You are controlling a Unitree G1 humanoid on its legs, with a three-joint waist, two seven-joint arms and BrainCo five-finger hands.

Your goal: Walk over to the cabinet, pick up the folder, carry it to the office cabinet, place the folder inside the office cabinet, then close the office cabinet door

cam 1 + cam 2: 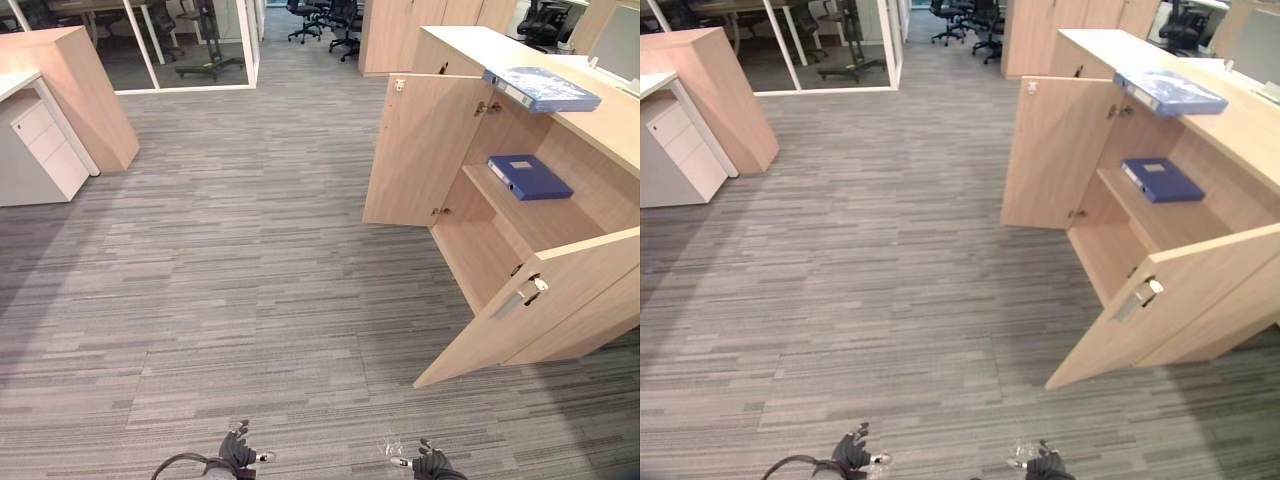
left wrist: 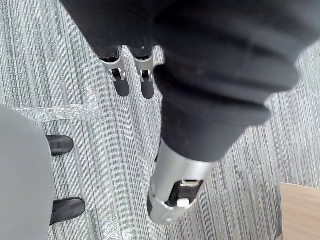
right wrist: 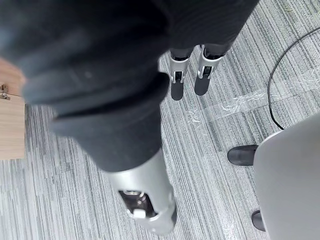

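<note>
1. Folders first: the light blue folder (image 1: 541, 88) lay flat on the cabinet (image 1: 606, 128) top, right at its front edge and seemingly a bit over it. The dark blue folder (image 1: 529, 176) lay flat on the shelf (image 1: 533, 216) inside, toward the shelf's far end.
2. My guess was that the one on top was the one to fetch, since sitting at the edge makes it easy to grab. Honestly I couldn't tell for sure which folder the task meant.
3. The far door (image 1: 425, 150) and near door (image 1: 545, 305) stood swung wide, so the shelf was open to reach.
4. The left hand (image 1: 238, 452) and right hand (image 1: 432, 462) hung low over the carpet (image 1: 250, 280), well apart from the cabinet and both folders.
5. The left fingers (image 2: 121, 84) and right fingers (image 3: 178, 85) were straight, loosely side by side, pointing down, with nothing held. It looked like a walking posture, with no reach started.
</note>
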